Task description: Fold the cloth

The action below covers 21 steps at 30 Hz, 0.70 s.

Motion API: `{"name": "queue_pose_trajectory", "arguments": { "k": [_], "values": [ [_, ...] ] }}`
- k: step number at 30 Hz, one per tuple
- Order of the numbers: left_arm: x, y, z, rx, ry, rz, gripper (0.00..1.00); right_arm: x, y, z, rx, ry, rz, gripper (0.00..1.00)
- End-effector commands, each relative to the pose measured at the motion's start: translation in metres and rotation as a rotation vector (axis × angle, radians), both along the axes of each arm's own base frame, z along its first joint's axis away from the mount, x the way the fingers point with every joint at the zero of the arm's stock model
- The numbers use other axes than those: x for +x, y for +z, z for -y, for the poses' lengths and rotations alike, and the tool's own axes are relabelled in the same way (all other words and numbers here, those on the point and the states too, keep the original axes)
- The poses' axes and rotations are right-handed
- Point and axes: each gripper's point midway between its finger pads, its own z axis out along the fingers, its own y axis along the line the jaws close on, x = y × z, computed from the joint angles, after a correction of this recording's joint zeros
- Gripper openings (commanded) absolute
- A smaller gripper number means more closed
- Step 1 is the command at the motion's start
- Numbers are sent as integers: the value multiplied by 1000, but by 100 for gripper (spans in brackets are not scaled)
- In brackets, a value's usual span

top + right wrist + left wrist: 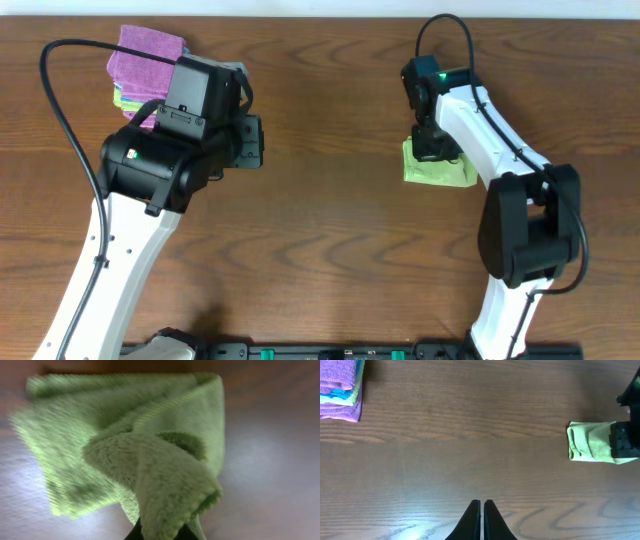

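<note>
Occupying the far left corner of the counter (330, 240), a stack of folded cloths (148, 55) lies well apart from the working area. It has a purple cloth (150, 42) on top, with a teal-blue layer and a lime-green layer beneath. In the overhead view the left arm (150, 165) covers the near edge of this stack, and its black cable (60, 90) loops out to the left.

The left hand (252, 140) is clenched on nothing. The left wrist view shows its two fingertips pressed together above bare wood.

The cloth (430, 172) lies on the right half of the counter, folded into a small, thick bundle with uneven layers. The right hand (437, 150) sits directly over its far edge and hides part of it from above. The right arm (500, 150) crosses the bundle's far right corner.

The right hand is clenched on the cloth. In the right wrist view a raised flap of pile runs up into the dark fingertips at the bottom edge.

The counter is dark brown wood grain with a dull sheen. A pale strip shows beyond its far edge; what it belongs to cannot be told.
</note>
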Motion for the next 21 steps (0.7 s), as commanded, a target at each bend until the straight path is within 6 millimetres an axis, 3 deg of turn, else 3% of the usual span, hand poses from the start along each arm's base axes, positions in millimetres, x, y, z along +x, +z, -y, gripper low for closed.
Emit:
{"name": "queue_pose_trajectory", "arguments": {
  "k": [1, 9, 17, 21],
  "values": [
    [1, 2, -3, 12, 0, 11, 6, 8, 25, 30, -93, -57, 41, 1],
    [1, 2, -2, 12, 0, 11, 6, 18, 76, 69, -97, -164, 119, 1],
    [2, 2, -2, 11, 0, 13, 6, 23, 81, 94, -198, -193, 156, 2],
    [3, 3, -2, 9, 0, 21, 6, 22, 81, 95, -210, -191, 153, 1]
  ]
}}
